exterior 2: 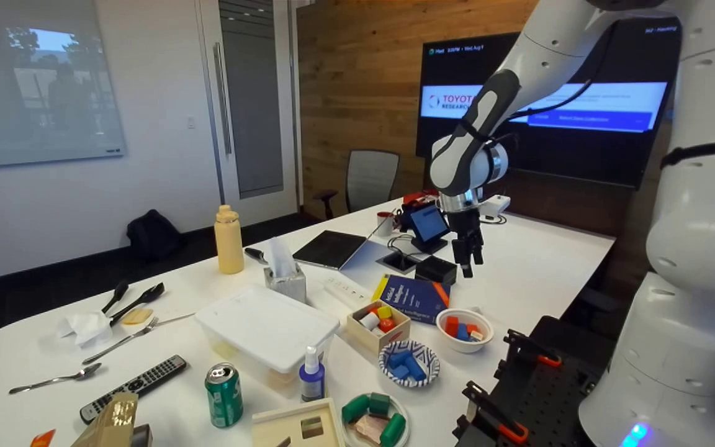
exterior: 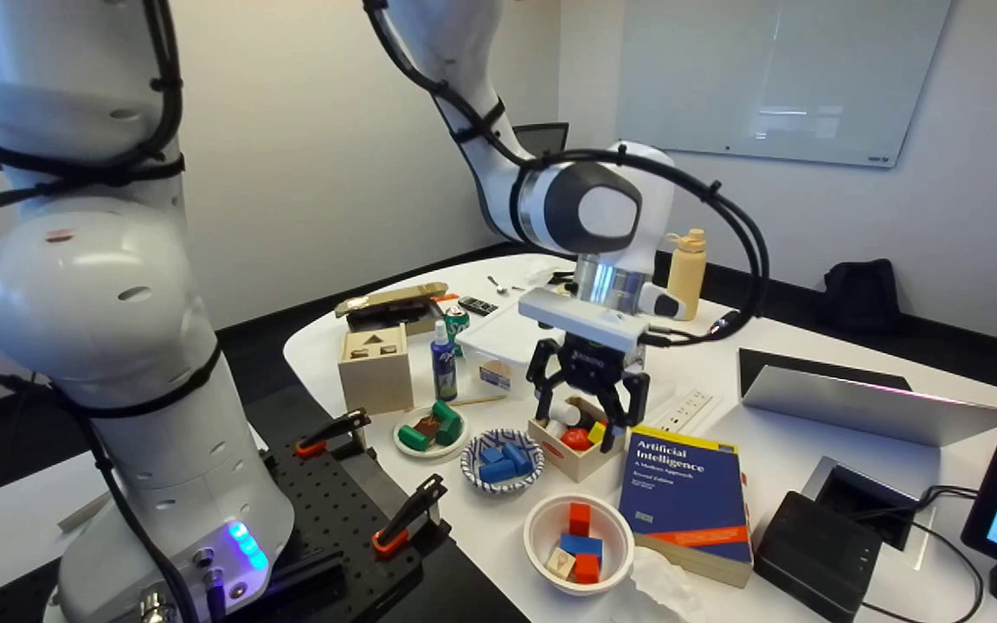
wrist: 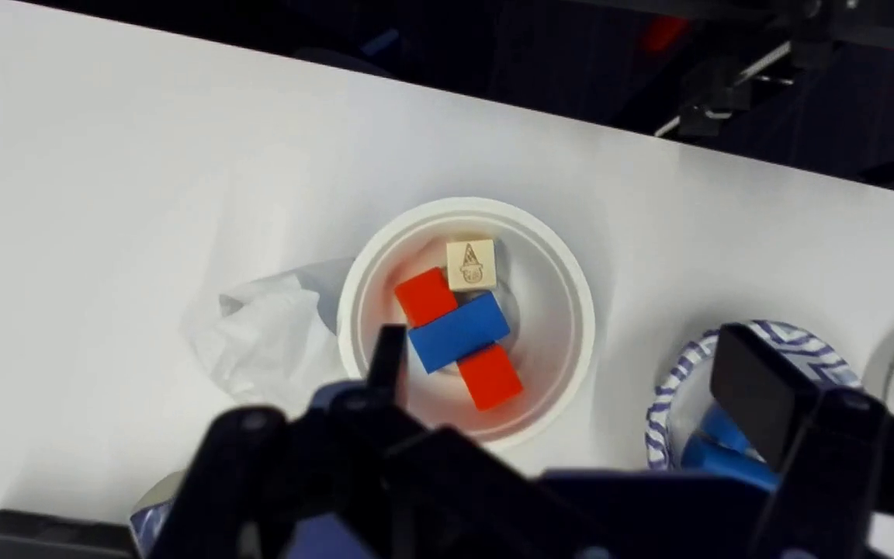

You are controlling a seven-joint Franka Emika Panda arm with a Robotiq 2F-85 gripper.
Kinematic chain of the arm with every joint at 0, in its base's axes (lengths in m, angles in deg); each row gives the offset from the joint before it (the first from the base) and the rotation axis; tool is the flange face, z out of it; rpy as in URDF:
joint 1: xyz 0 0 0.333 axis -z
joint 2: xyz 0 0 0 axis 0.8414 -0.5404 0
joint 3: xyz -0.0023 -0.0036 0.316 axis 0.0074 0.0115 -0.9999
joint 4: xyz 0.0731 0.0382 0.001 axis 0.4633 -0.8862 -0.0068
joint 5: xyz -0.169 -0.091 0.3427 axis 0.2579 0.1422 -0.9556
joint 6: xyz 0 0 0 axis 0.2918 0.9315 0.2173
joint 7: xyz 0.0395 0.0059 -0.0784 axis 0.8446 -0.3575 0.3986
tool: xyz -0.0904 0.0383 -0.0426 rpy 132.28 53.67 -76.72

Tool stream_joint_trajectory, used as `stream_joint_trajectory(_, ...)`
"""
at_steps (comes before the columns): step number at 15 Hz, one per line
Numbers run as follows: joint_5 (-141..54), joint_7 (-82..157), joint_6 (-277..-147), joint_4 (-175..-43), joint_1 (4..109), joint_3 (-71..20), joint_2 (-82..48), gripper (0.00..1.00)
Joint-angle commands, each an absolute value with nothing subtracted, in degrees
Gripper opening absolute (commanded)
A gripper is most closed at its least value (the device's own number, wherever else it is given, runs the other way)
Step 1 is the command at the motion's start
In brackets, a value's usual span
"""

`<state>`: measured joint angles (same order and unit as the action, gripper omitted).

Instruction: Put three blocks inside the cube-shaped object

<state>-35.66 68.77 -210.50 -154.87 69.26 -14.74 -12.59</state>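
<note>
The cube-shaped object [exterior: 376, 383] is a light wooden box with shaped holes in its top, standing across the table from the white bowl [wrist: 549, 334]. In that bowl lie two red blocks [wrist: 490, 377], a blue block [wrist: 459, 331] and a pale block [wrist: 471, 265] with a printed picture. More blue blocks [exterior: 504, 465] fill a patterned bowl [wrist: 658, 423]. My gripper [wrist: 563, 349] hangs above the bowls, its jaws wide apart with nothing between them. In the wrist view one finger overlaps the white bowl's edge and the other covers part of the patterned bowl.
A small wooden crate [exterior 2: 373, 338] with coloured pieces sits beside a thick blue book [exterior: 685, 484]. Green blocks rest on a plate [exterior 2: 404, 428]. A spray bottle [exterior: 444, 363] and a lidded plastic tub [exterior 2: 264, 320] stand near the cube. Clamps [exterior: 412, 515] line the table edge.
</note>
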Motion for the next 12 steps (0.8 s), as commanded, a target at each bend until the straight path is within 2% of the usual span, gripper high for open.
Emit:
stream_joint_trajectory(1,-35.3,71.2,-211.3,-148.4,72.2,-16.4,-23.4,1.0)
stream_joint_trajectory(12,-34.4,71.8,-210.6,-139.9,75.4,-21.2,-37.2,1.0)
